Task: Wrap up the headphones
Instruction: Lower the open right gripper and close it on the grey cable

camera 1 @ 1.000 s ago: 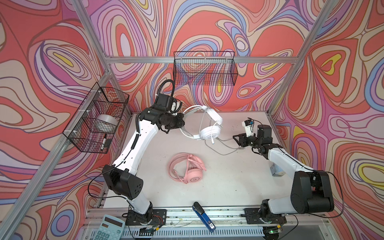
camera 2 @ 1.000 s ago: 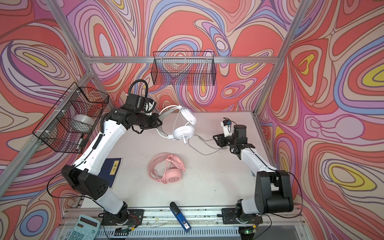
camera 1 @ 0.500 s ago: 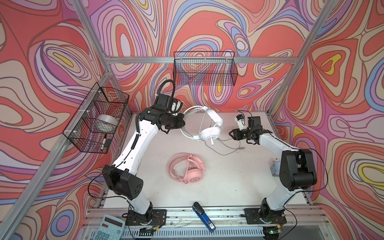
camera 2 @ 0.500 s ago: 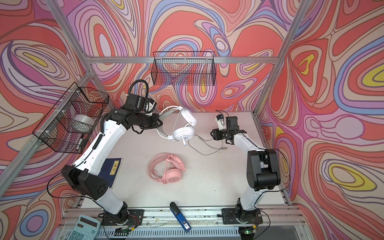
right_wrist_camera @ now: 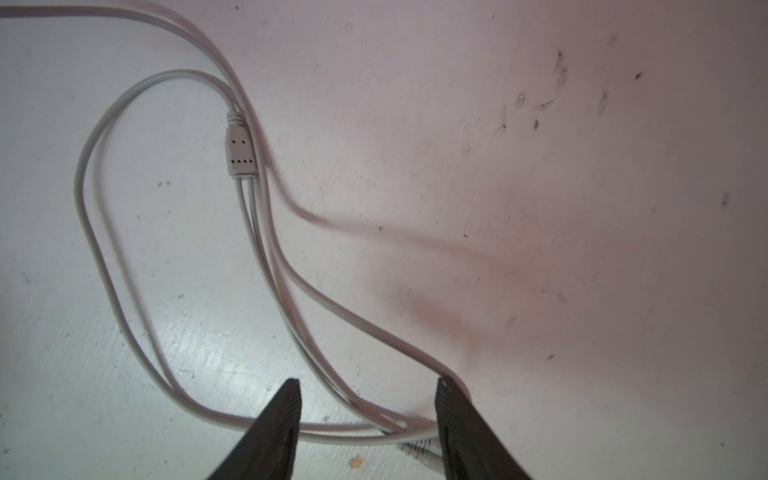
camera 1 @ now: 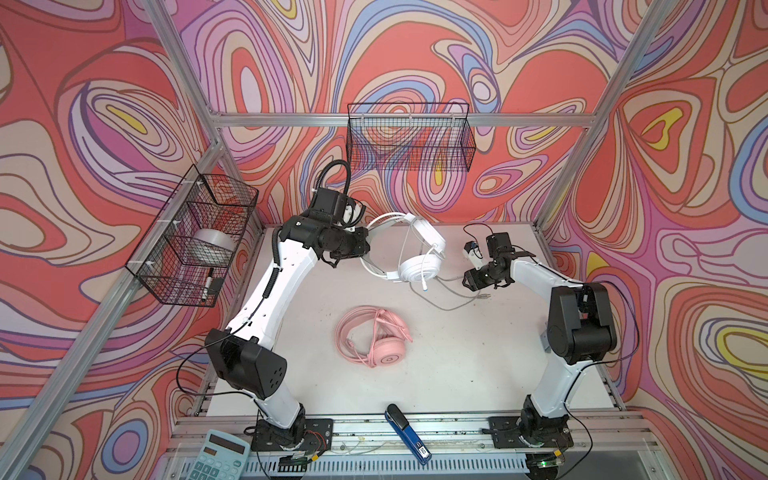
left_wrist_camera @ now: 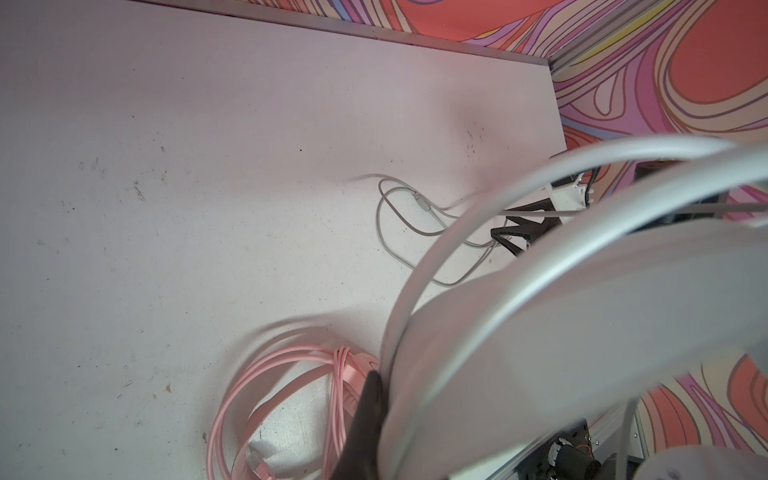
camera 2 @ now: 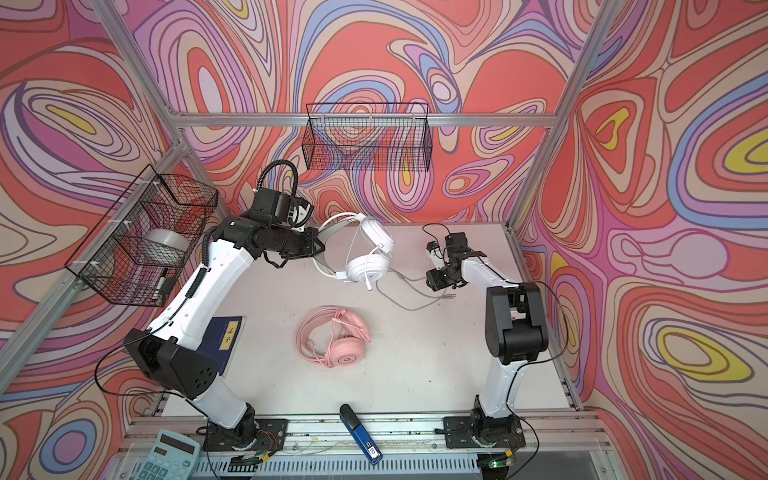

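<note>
Baskets: the side wire basket on the left wall holds a roll of clear tape in a middle compartment and a black marker in the compartment nearest the front. The back wire basket hangs on the rear wall, the swirled pattern showing through its mesh.
Raised headset: the white headphones hang near the back of the table, one earcup low. Whether it touches the surface cannot be told.
Left arm: the left gripper is clenched on the white headband, and one black finger shows against the band in the wrist view.
Right arm: the right gripper is released, jaws parted just above the table, with strands of the grey cable running between them.
Second headset: the pink headphones lie flat at mid-table with their pink cable looped around them, well apart from both grippers.
Change: since a second ago the right arm's elbow has swung up and toward the back, while its gripper has kept over the same cable loop. The left arm and both headsets have not moved.
Edges: the right gripper works near the back right corner. A blue book lies under the left arm at the left edge. A calculator and a blue tool sit at the front rail.
Open room: bare table spreads between the pink headphones and the right arm's base.
</note>
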`<state>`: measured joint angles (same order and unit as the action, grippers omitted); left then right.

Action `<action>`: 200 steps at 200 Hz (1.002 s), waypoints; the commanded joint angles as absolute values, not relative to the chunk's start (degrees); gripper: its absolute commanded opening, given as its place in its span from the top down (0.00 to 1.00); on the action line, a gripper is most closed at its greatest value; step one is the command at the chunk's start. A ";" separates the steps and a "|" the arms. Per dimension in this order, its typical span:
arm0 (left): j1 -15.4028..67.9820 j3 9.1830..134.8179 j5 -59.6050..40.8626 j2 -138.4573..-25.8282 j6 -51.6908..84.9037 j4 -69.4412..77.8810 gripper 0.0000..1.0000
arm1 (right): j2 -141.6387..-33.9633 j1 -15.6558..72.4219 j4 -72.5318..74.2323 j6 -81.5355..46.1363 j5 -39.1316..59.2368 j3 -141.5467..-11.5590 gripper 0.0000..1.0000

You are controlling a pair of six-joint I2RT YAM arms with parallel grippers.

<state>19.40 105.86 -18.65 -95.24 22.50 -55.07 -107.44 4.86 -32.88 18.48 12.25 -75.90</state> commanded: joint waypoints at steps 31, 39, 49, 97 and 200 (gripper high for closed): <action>19.25 107.66 -19.47 -95.54 22.40 -55.11 1.00 | -111.68 5.01 -35.91 19.34 6.10 -79.21 0.45; 19.21 107.66 -19.31 -95.52 22.33 -55.19 1.00 | -111.22 5.01 -35.01 19.15 6.23 -78.57 0.44; 19.19 107.71 -19.34 -95.54 22.31 -55.28 1.00 | -110.02 5.03 -33.63 19.18 7.01 -77.69 0.44; 19.20 107.64 -19.77 -96.00 22.68 -55.11 1.00 | -106.89 4.93 -29.09 18.80 4.88 -74.64 0.44; 19.21 106.91 -19.78 -96.50 23.10 -54.67 1.00 | -113.66 4.18 -30.52 18.12 7.25 -78.58 0.49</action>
<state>19.40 105.86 -18.04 -96.47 22.50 -55.61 -109.60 4.47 -29.65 18.74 5.39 -75.72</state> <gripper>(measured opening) 0.077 0.529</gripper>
